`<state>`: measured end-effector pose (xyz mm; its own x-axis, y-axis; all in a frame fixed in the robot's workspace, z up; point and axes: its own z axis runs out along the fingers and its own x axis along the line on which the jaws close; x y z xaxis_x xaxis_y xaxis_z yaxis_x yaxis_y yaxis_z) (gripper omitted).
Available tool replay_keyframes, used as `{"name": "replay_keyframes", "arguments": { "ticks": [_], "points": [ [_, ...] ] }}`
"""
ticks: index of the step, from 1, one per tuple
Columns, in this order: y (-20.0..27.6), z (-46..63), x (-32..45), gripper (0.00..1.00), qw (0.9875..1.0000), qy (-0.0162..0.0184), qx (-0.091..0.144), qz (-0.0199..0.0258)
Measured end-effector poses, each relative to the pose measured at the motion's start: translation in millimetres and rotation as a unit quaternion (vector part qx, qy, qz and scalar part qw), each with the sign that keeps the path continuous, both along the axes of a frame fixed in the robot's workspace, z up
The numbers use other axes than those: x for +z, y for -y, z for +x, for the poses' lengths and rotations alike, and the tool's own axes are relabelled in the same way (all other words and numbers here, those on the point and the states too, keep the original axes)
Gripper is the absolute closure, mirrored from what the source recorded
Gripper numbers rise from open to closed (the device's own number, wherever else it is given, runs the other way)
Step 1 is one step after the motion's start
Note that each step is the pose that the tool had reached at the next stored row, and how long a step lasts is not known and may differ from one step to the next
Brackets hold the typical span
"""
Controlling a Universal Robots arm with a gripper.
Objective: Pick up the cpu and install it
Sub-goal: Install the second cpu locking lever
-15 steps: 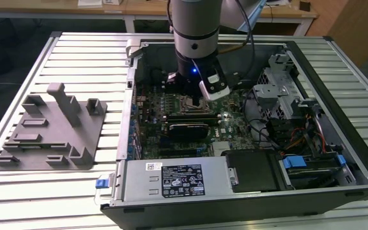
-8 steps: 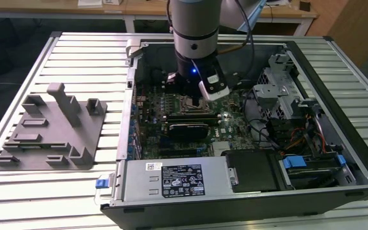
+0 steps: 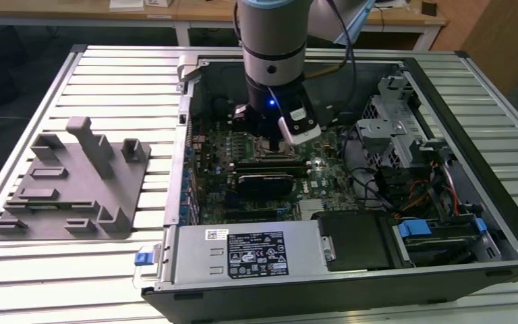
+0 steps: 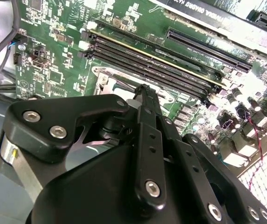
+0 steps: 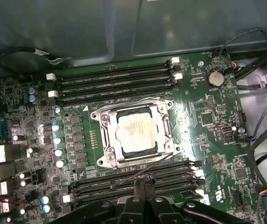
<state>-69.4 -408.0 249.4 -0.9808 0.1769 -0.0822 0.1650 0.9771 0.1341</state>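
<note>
The cpu (image 5: 134, 133), a small square chip with a silvery top, lies flat inside the metal socket frame (image 5: 106, 140) in the middle of the green motherboard (image 5: 208, 116). The socket's thin lever wire runs slantwise past the frame's near corner. My gripper (image 5: 145, 185) hangs just above the board beside the socket, over the near memory slots, apart from the chip. Its black fingers (image 4: 145, 100) are shut together with nothing between them. In the exterior view the arm reaches straight down into the open computer case, and the gripper (image 3: 261, 138) is low over the board.
Memory slots (image 5: 114, 81) flank the socket on both sides. Cables (image 5: 259, 140) run along the board's edge. A power supply (image 3: 241, 253) and a drive cage (image 3: 394, 128) crowd the case. A grey plastic fixture (image 3: 70, 185) stands on the slatted table at the exterior view's left.
</note>
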Motion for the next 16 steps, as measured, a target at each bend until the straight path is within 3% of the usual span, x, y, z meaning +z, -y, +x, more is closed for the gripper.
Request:
{"name": "replay_keyframes", "arguments": {
  "ticks": [7, 11, 16],
  "points": [
    [0.1, -3.7, -6.0, 0.89, 1.0, 0.0, 0.001, 0.0037],
    [0.1, -4.1, -8.5, 0.89, 0.9999, 0.0007, 0.006, 0.0118],
    [0.2, -4.4, -10.5, 0.89, 0.9999, 0.0008, 0.008, 0.0133]
  ]
}}
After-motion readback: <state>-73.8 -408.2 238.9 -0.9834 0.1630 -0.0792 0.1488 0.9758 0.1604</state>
